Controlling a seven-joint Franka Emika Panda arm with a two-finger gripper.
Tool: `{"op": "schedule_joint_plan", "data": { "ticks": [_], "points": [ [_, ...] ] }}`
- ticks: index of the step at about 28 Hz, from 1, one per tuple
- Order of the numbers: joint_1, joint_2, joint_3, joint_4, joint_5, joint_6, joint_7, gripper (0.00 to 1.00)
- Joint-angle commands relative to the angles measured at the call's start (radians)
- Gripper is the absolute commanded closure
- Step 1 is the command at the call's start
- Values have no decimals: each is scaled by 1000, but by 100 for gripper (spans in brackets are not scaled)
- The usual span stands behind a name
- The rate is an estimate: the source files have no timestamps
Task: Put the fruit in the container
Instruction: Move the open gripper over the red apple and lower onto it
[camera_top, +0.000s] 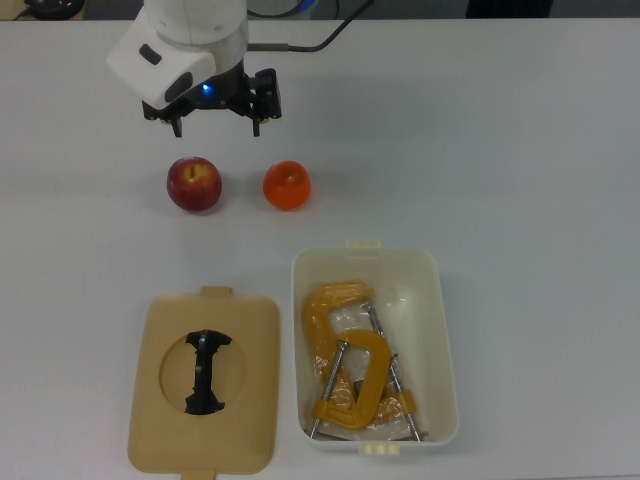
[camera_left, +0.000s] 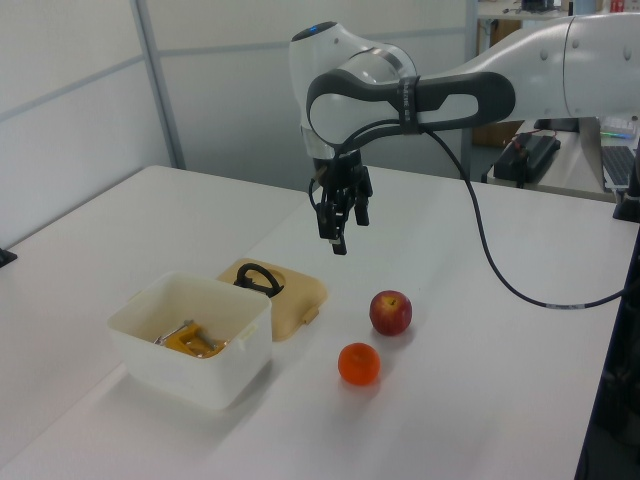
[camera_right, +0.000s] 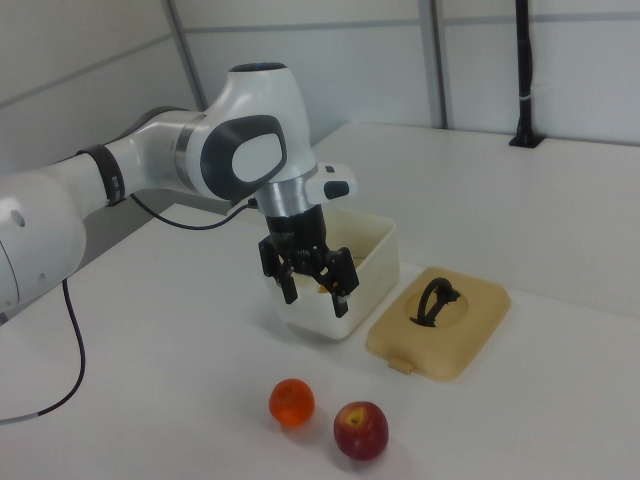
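Reaching for the fruit; nothing is picked yet.
The hand (camera_top: 217, 124) hangs empty with fingers wide above the worktop (camera_top: 500, 150); apple (camera_top: 194, 184) and orange (camera_top: 287, 186) lie just below it in the top view, tub (camera_top: 440, 300) further. Next, I think: lower over one fruit and close.

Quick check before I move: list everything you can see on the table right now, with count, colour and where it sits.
Dark red apple with yellowish patches: one, on the table, at the top view's left of the orange fruit, apart from it.
Glossy bright orange round fruit: one, on the table above the tub in the top view.
Cream-white rectangular plastic tub: one, open, at the top view's lower right.
Yellow-orange metal C-clamps: two, lying inside the tub.
Flat tan lid with black handle: one, on the table at the top view's left of the tub.
White table: one.
Gripper: one, black fingers open, empty, raised above the table beyond the fruit.
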Motion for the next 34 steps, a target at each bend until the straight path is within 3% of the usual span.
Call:
{"op": "schedule_joint_plan", "data": {
  "ticks": [1,9,16,22,26,34],
  "points": [
    [20,-109,-33,-67,17,1,13,0],
    [-6,-247,-32,-187,21,41,-2,0],
    [-7,-294,-32,-351,24,235,-2,0],
    [-46,-288,-33,-479,15,381,-20,0],
    [-75,-269,-33,-499,15,415,-37,0],
    [-90,-159,-33,-499,7,492,-43,0]
  ]
}}
